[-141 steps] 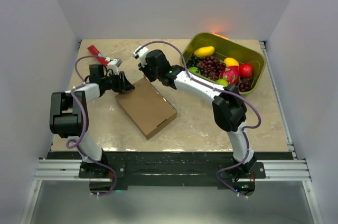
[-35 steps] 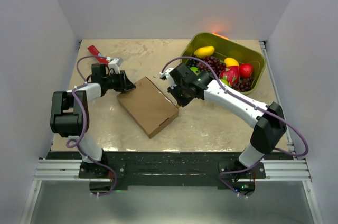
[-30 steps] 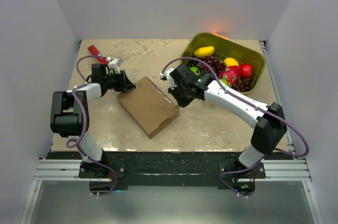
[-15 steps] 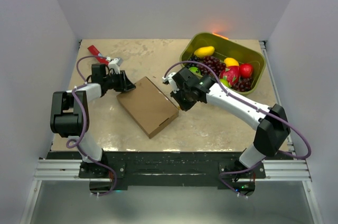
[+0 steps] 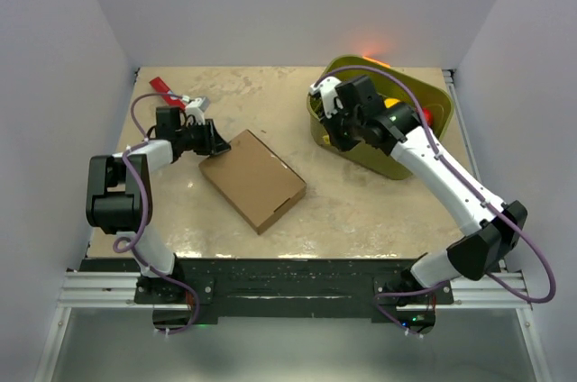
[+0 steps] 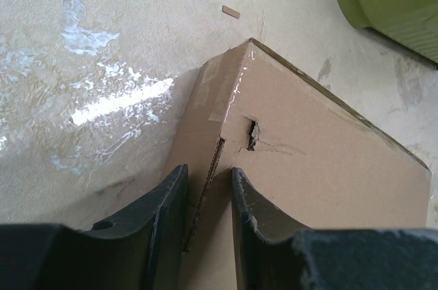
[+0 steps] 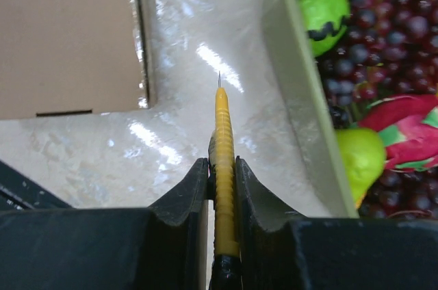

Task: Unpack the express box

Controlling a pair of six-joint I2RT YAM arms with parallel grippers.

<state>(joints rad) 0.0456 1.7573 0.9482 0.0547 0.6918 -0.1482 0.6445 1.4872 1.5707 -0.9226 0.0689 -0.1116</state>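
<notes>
Left pincer (image 6: pixel 207 172) pinches the express box (image 5: pixel 252 179) corner, right pincer (image 7: pixel 222 165) clamps a yellow cutter (image 7: pixel 222 119). I'd slice the lid seam shallow, box pinned.

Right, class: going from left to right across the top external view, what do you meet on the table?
Small red object → left gripper → express box → olive-green fruit tub.

Right arm (image 5: pixel 435 164) hides most fruit (image 7: pixel 393 27) in tub (image 5: pixel 374 159); express box (image 7: pixel 68 30) cropped in wrist views.
</notes>
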